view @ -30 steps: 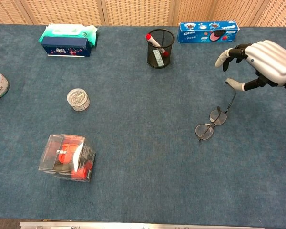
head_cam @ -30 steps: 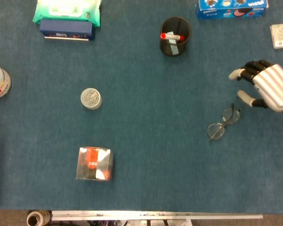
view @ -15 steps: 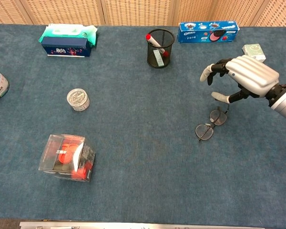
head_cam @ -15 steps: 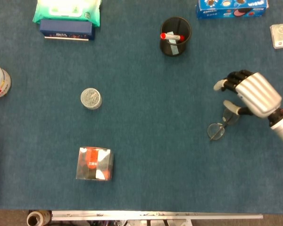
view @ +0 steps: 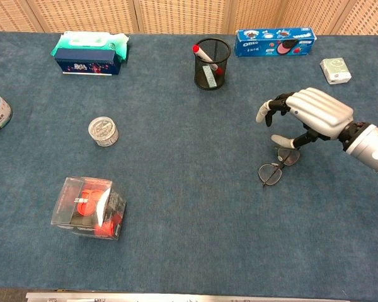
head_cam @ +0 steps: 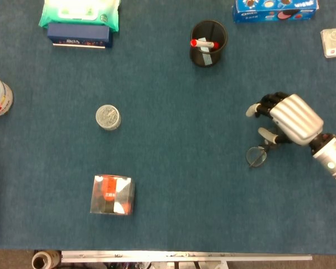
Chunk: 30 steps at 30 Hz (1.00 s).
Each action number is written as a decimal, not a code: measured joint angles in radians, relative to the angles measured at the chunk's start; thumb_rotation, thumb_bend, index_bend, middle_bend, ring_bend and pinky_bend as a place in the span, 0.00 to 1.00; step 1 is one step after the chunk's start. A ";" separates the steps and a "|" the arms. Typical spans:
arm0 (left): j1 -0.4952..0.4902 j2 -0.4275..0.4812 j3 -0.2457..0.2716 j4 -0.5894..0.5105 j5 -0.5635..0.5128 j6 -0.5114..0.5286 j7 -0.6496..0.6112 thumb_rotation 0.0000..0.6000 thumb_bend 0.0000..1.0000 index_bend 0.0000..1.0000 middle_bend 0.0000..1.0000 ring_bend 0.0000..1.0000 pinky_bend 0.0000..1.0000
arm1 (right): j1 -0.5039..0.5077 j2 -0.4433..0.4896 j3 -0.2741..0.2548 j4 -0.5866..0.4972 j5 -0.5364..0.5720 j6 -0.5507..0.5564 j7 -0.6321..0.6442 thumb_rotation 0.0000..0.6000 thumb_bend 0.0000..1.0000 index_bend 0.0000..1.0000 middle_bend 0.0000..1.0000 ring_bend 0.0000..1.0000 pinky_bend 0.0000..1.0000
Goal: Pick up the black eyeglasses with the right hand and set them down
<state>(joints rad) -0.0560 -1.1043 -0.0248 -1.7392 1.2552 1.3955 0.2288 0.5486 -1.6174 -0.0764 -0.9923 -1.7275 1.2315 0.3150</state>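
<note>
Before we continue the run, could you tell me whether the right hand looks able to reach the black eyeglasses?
Probably yes: the right hand hovers open just behind the eyeglasses, with nothing between them.

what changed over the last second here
The right hand has moved left across the table, from beside the black eyeglasses to just behind them, fingers spread and holding nothing. The eyeglasses lie in the same spot on the cloth. The pen holder, tin and boxes have not moved.

The right hand (head_cam: 288,119) partly covers the eyeglasses (head_cam: 258,154).
</note>
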 measured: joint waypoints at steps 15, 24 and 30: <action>0.004 -0.003 0.001 0.007 -0.002 -0.002 -0.006 1.00 0.27 0.33 0.33 0.30 0.40 | -0.004 -0.034 -0.019 0.050 -0.001 -0.005 0.025 1.00 0.29 0.40 0.49 0.35 0.40; 0.000 -0.006 -0.001 0.004 0.002 -0.004 0.003 1.00 0.27 0.33 0.33 0.30 0.40 | -0.011 0.004 -0.013 0.003 -0.004 0.034 0.002 1.00 0.29 0.40 0.49 0.35 0.40; -0.004 -0.010 -0.003 -0.001 0.004 -0.005 0.013 1.00 0.27 0.33 0.33 0.30 0.40 | -0.020 0.046 -0.014 -0.062 -0.007 0.052 -0.035 1.00 0.29 0.40 0.49 0.35 0.40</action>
<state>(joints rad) -0.0603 -1.1141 -0.0276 -1.7407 1.2595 1.3907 0.2416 0.5282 -1.5719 -0.0907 -1.0548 -1.7342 1.2836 0.2797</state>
